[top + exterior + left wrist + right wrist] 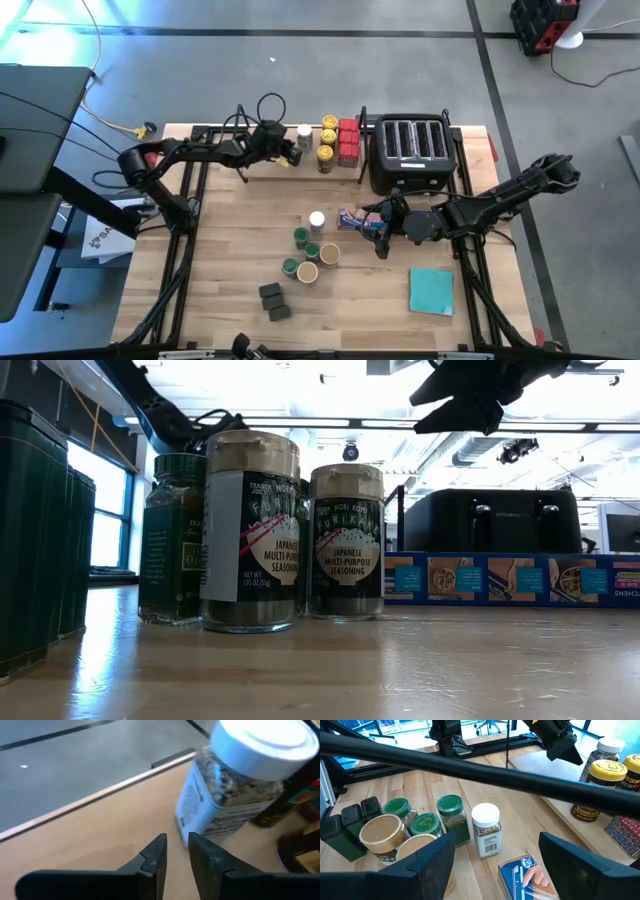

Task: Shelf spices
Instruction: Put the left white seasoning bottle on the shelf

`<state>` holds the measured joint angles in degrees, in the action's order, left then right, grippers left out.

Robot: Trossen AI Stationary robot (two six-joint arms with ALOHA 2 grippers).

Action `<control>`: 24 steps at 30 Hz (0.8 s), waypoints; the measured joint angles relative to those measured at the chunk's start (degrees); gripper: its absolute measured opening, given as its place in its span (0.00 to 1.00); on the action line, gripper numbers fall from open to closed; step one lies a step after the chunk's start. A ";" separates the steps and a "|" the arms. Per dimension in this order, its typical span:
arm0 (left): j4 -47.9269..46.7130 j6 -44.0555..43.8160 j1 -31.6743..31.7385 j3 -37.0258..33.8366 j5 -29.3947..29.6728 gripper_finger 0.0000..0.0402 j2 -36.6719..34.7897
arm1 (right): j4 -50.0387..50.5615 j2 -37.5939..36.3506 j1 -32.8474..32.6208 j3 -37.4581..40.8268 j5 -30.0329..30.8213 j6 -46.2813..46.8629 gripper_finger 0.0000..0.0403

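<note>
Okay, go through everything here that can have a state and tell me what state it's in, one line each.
Left claw: nearly shut, empty, beside the white-lidded jar on the shelf.
Right claw: open, empty, above the blue wrap box.
White-lidded jar on the shelf: upright, lid on.
White-lidded jar on the table: upright, lid on.
Green-lidded jars: upright, lids on.
Toaster: slots empty.

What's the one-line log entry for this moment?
left gripper: empty, nearly closed, by white-lid jar on shelf | right gripper: open over blue box | table: jars unshelved
</note>
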<state>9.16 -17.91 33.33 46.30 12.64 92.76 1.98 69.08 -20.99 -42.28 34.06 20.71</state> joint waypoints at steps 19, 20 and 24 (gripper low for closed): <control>4.61 -1.92 -2.43 -0.02 -5.63 0.16 1.04 | 0.20 0.01 0.00 0.00 0.00 0.22 0.70; 5.70 -1.97 -2.47 -0.02 -5.54 0.16 1.04 | 0.20 0.00 0.00 0.00 0.00 0.14 0.70; 8.52 -3.01 -2.36 -0.02 -4.92 0.16 1.03 | 0.20 0.00 0.00 0.00 0.00 0.02 0.70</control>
<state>17.68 -20.92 30.97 46.28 7.72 93.79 2.17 69.08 -20.99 -42.28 34.06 20.73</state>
